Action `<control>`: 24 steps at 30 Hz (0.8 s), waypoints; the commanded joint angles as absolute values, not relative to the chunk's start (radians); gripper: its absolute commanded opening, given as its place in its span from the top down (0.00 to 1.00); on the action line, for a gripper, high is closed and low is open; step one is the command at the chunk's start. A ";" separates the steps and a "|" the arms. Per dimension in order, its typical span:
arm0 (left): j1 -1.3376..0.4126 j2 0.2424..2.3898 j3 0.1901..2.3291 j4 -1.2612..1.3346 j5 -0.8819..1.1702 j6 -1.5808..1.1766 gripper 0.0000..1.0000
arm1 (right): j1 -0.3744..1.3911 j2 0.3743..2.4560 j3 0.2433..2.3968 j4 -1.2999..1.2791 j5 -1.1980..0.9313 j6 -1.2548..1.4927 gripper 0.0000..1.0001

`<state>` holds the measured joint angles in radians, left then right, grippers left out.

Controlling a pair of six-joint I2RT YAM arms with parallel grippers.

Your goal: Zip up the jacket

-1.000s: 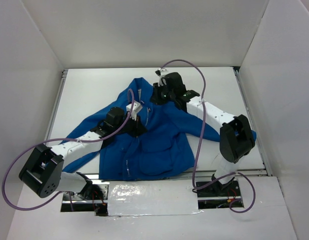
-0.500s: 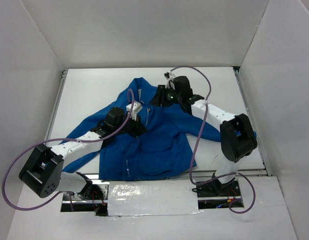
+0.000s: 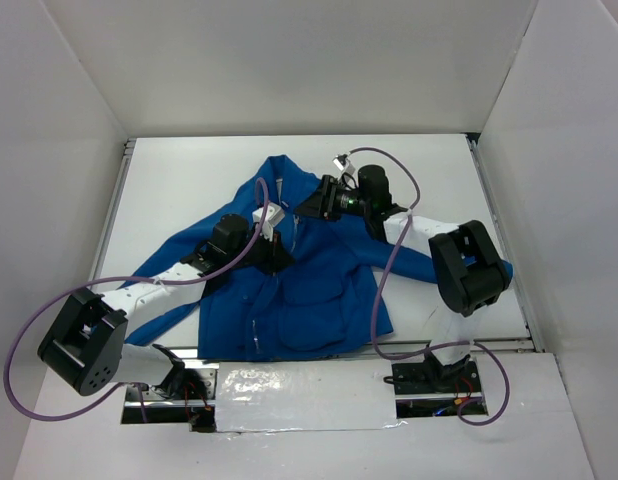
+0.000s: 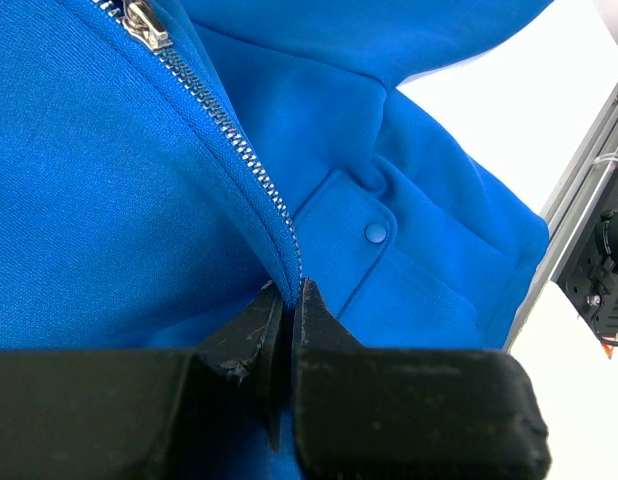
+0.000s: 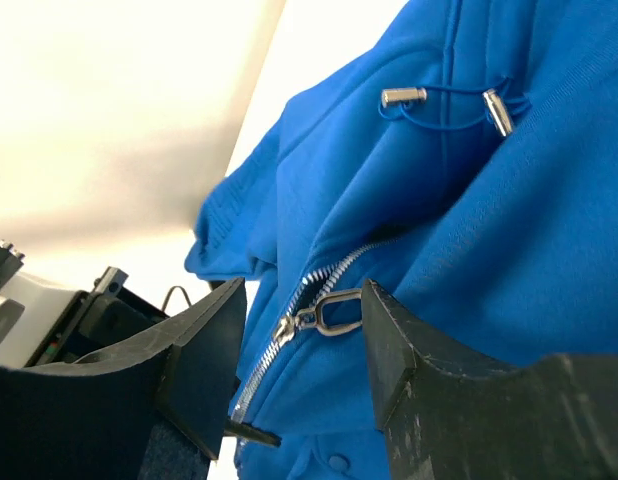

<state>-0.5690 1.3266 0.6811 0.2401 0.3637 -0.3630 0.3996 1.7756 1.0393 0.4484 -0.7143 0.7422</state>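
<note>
The jacket (image 3: 319, 280) lies spread front-up in the middle of the white surface (image 3: 189, 190), collar toward the far side. The left gripper (image 4: 284, 310) is pinched narrow on the jacket's fabric edge right at the silver zipper (image 4: 234, 150), near a pocket snap (image 4: 375, 232). The right gripper (image 5: 299, 330) stands open by the collar, its 2 fingers either side of the zipper pull (image 5: 327, 312), not clamping it.
</note>
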 commanded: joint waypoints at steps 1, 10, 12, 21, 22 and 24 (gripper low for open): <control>-0.578 1.307 0.681 0.276 0.397 -0.350 1.00 | 0.388 1.810 1.063 0.578 -0.779 0.801 0.43; -0.577 1.310 0.681 0.281 0.385 -0.354 1.00 | 0.390 1.844 1.042 0.592 -0.788 0.827 0.39; -0.577 1.313 0.683 0.285 0.391 -0.359 1.00 | 0.390 1.861 1.034 0.661 -0.814 0.869 0.37; -0.577 1.310 0.683 0.278 0.387 -0.353 1.00 | 0.382 1.904 1.008 0.873 -0.927 1.000 0.38; -0.577 1.309 0.681 0.275 0.387 -0.353 1.00 | 0.380 1.899 1.000 0.873 -0.925 0.999 0.39; -0.577 1.305 0.681 0.275 0.384 -0.353 1.00 | 0.380 1.891 0.991 0.882 -0.922 1.006 0.40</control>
<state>-0.5694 1.3258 0.6807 0.2459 0.3573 -0.3668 0.3859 1.9045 1.0016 0.7727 -0.8806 0.9730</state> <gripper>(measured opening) 0.136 0.612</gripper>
